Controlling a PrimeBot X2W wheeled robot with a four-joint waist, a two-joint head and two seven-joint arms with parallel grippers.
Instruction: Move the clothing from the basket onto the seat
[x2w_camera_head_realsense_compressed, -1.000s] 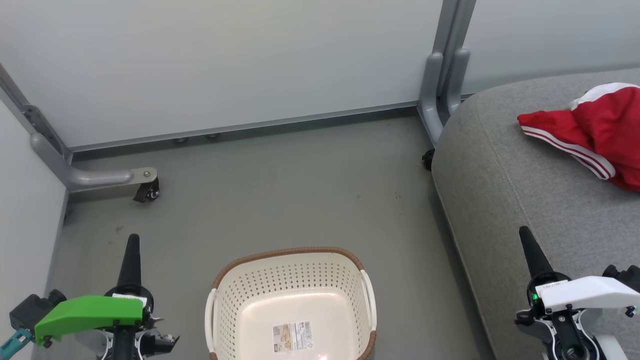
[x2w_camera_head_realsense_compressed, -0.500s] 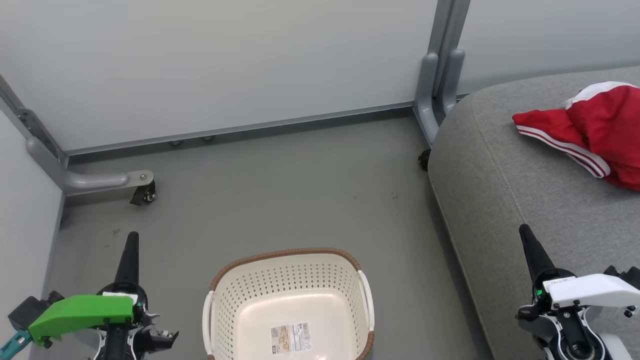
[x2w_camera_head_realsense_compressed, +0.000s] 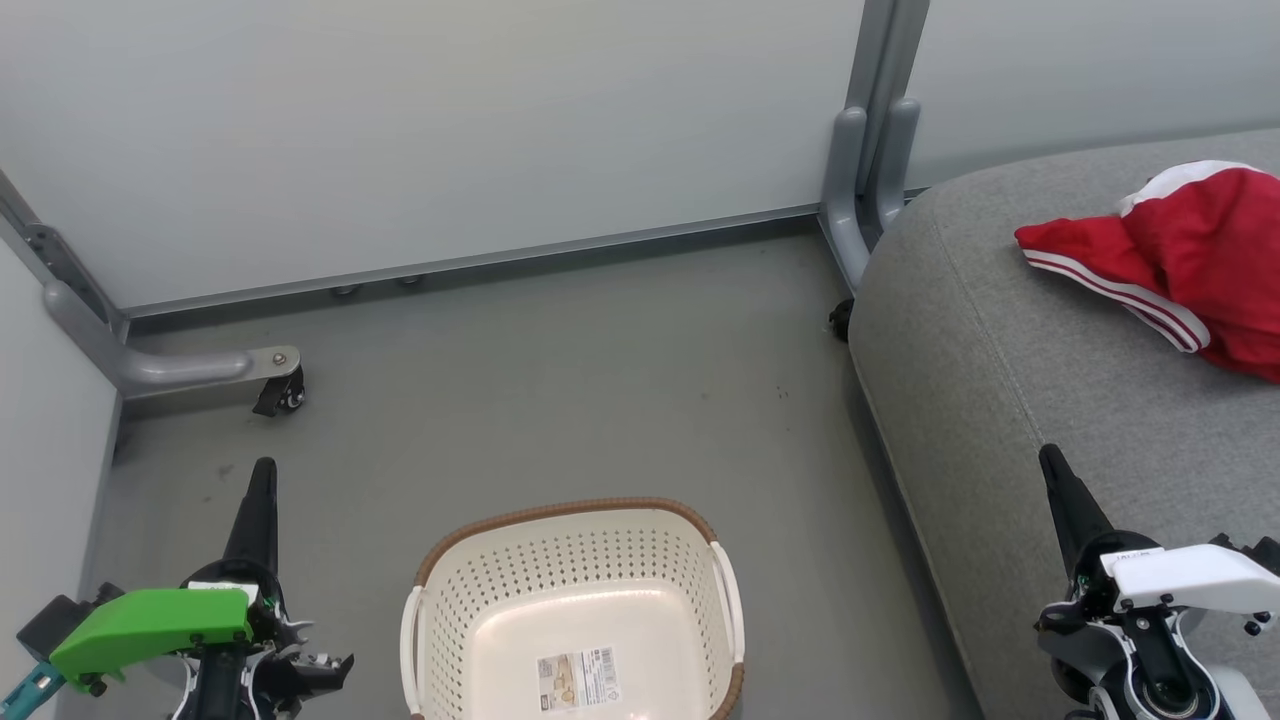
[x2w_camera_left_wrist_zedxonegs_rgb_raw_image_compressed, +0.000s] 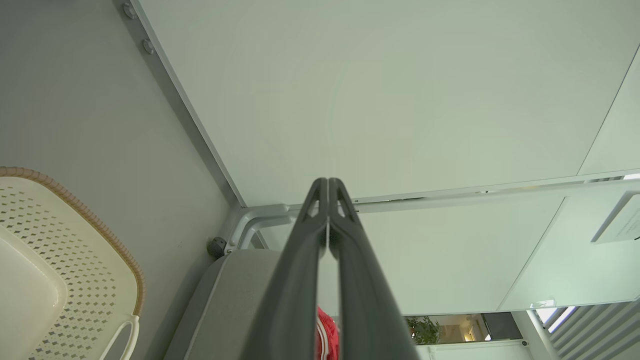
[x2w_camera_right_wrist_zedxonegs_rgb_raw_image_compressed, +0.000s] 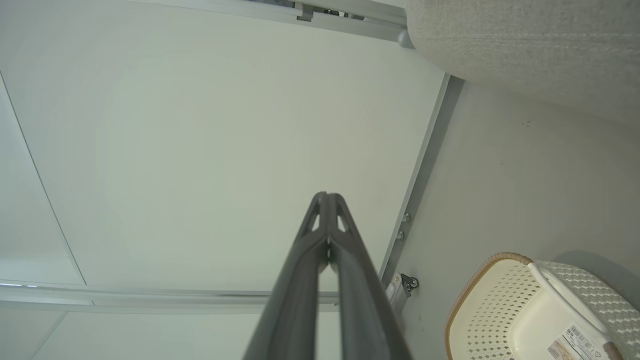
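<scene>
One rumpled heap of red clothing (x2w_camera_head_realsense_compressed: 1180, 260) was seen lying on the seat (x2w_camera_head_realsense_compressed: 1000, 400), toward its far right, with a white-striped edge turned toward the basket side. The basket (x2w_camera_head_realsense_compressed: 560, 508) was set on the floor beside the seat, well apart from the heap. Nothing but a paper label (x2w_camera_head_realsense_compressed: 580, 668) was seen on its bottom, so the transfer was judged done or nearly so. Whether both garments lay in the heap could not be told. The left gripper (x2w_camera_head_realsense_compressed: 263, 480) was held over the floor left of the basket and the right gripper (x2w_camera_head_realsense_compressed: 1055, 470) over the seat's near edge; the jaws of each were pressed together on nothing. The fabric was judged light, limp and rather slick, and in no way fragile. Were a hold wanted, a raised fold or the thicker striped hem was judged best, since a single thin layer could be expected to slide out of a pinch.
</scene>
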